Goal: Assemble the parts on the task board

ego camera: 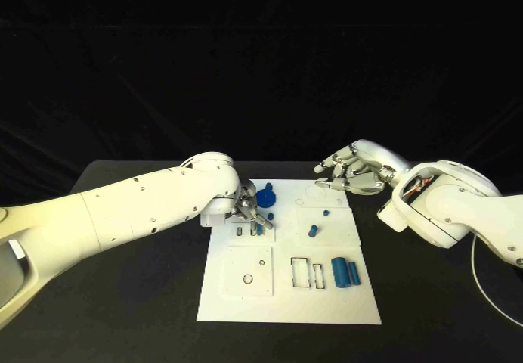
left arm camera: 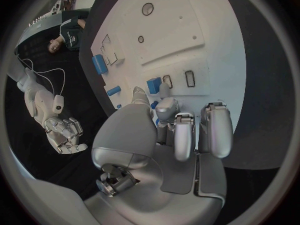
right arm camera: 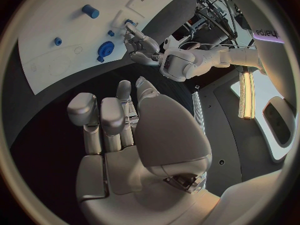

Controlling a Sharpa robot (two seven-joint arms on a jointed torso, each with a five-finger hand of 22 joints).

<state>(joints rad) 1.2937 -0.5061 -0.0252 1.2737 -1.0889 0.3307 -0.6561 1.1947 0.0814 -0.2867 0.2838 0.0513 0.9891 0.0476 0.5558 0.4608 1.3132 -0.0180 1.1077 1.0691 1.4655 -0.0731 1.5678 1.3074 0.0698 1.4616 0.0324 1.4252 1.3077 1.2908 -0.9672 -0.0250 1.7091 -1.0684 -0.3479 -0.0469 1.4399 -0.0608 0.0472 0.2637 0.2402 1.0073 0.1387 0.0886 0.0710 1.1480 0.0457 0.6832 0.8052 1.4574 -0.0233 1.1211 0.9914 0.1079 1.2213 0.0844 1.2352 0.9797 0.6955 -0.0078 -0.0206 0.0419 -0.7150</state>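
- The left hand [ego camera: 249,214] is down over the far-left part of the flat white rectangular task board [ego camera: 251,299], its fingers curled in around a small blue part [left arm camera: 154,85]; whether the fingers actually grip that part I cannot tell.
- Just past the left hand's fingertips stands a round blue disc-shaped part with a knob [ego camera: 267,198], close beside the hand.
- Further toward the right hand from the left one, a small blue peg [ego camera: 326,213] and a short blue block [ego camera: 314,231] stand on the board, apart from both hands.
- Nearer the robot than either hand, two blue cylinders [ego camera: 345,271] lie side by side on the board, beside dark-outlined rectangular slots [ego camera: 300,271].
- The right hand [ego camera: 351,175] hovers over the far right corner of the board, above the black worktop [ego camera: 131,318], fingers loosely curled and apart, holding nothing.
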